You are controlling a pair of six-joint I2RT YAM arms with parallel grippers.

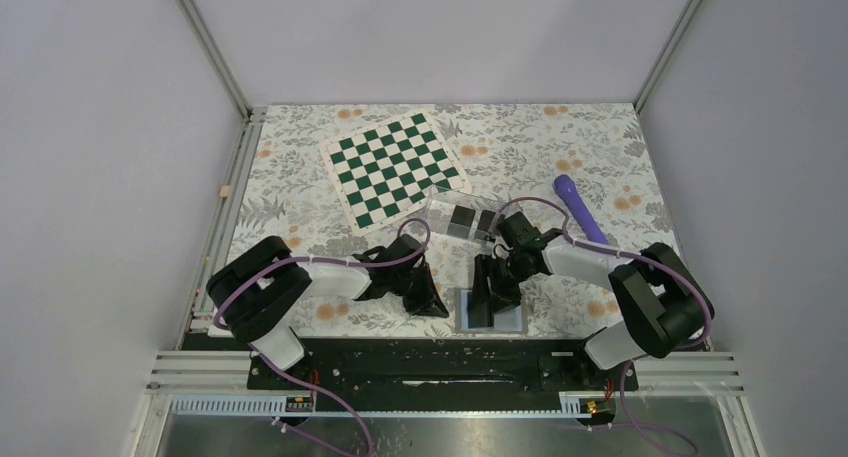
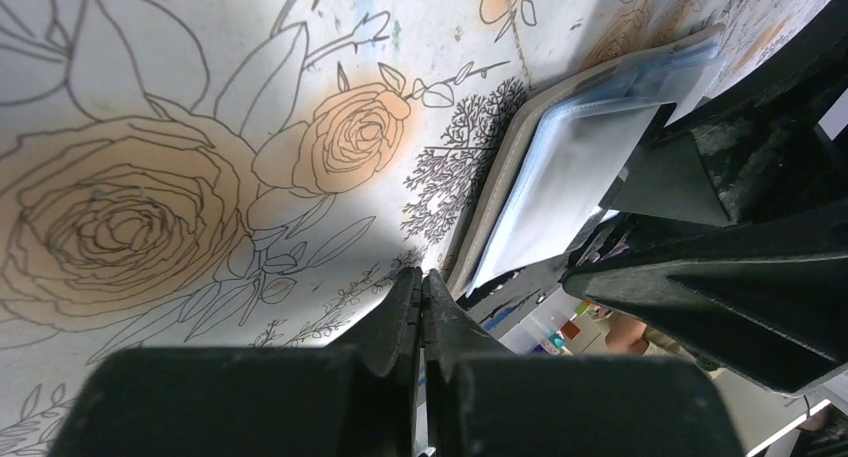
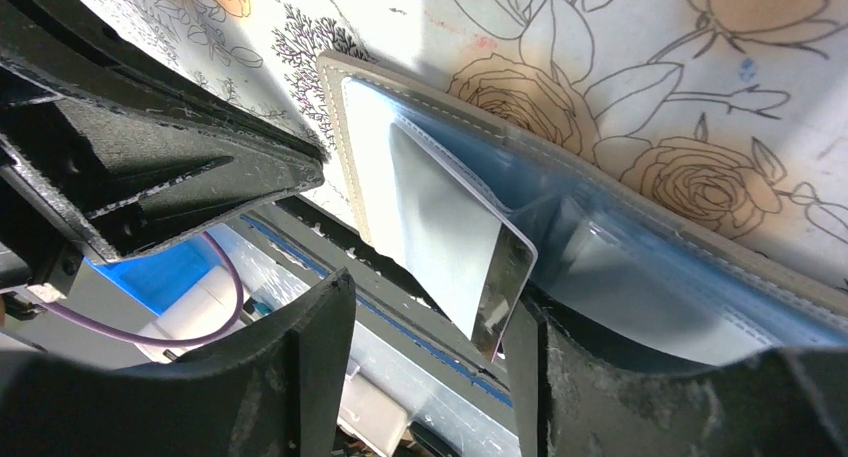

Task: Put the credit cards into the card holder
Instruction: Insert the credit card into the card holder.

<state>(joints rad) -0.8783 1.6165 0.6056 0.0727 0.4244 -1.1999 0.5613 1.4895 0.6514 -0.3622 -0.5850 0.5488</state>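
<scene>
Right wrist alone: one thin glossy card in open taupe wallet, right gripper parted around it | overhead: clear acrylic box beyond wallet, seemingly two black cards | left gripper closed, empty

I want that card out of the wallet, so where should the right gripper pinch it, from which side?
Probably the end of the card nearest the right gripper, which stands clear of the wallet with both faces exposed. Come in edge-on from that end; the rest lies on the wallet.

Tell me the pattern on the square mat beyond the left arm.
The mat is dark green and white checks; top external view shows it best.
</scene>
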